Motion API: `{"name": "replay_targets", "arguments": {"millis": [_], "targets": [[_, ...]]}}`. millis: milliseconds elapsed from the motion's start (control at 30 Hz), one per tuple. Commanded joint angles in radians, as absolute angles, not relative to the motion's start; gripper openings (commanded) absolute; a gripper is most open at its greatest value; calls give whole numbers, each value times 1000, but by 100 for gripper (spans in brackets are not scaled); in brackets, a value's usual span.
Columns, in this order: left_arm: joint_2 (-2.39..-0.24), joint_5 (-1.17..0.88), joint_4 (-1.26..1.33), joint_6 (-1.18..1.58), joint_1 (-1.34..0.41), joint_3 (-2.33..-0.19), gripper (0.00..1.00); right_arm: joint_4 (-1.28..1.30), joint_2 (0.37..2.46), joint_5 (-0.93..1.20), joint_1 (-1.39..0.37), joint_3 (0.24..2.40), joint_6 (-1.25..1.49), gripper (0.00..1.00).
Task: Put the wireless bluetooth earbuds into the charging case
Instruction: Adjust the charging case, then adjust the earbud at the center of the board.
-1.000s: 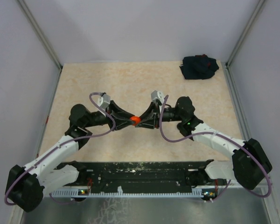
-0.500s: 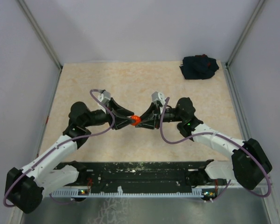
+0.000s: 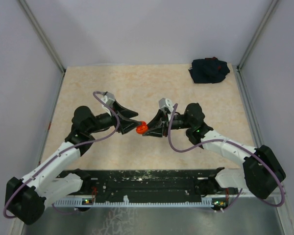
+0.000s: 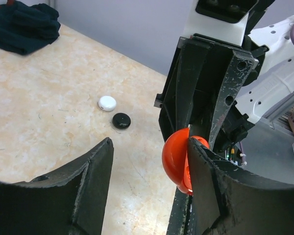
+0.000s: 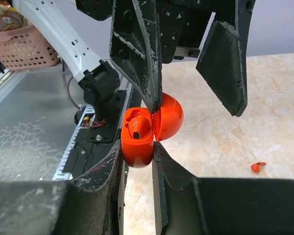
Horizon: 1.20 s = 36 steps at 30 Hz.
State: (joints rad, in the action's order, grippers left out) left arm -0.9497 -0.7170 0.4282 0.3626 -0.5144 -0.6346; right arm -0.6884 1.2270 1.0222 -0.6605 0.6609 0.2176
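1. left gripper (image 3: 135,121): jaws widened since the earlier view, one finger still at the red charging case (image 5: 149,129); released, nothing held.
2. right gripper (image 3: 148,130): clenched on the case, which is held above the table (image 5: 225,142) with its lid open.
3. seated red earbud (image 5: 137,128): lodged in the case.
4. loose red earbud (image 5: 257,167): lying on the table, apart.
5. handling: the case is best kept steady; the loose bud should be grasped by its stem.

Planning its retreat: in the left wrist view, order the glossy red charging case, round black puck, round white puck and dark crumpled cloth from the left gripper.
1. Red charging case, on the right, beside the left gripper.
2. Black puck, mid-table.
3. White puck, just beyond.
4. Dark cloth, far upper left.
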Motion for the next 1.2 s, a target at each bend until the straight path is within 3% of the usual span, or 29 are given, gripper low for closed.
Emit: {"name": "replay_targets", "arguments": {"millis": [0,267,400,567,767,933,1167], "targets": [[-934,-669,398,350,-506,-672,69,-755,1219,1042,-659,655,203,0],[-890,-462,172,260,-503,-731,86,-707,1197,913,-595,593,169,0],[-881,-294,21,215,-502,-763,88,-695,1167,822,-589,537,146,0],[-941,-147,-77,249,-501,-751,86,-761,1141,724,-589,466,156,0],[-1091,21,-72,371,-490,-725,76,-810,1122,634,-589,408,147,0],[-1250,128,-53,460,-485,-731,75,-834,1119,597,-588,377,154,0],[-1462,181,-28,495,-476,-783,71,-833,1114,558,-588,365,143,0]]}}
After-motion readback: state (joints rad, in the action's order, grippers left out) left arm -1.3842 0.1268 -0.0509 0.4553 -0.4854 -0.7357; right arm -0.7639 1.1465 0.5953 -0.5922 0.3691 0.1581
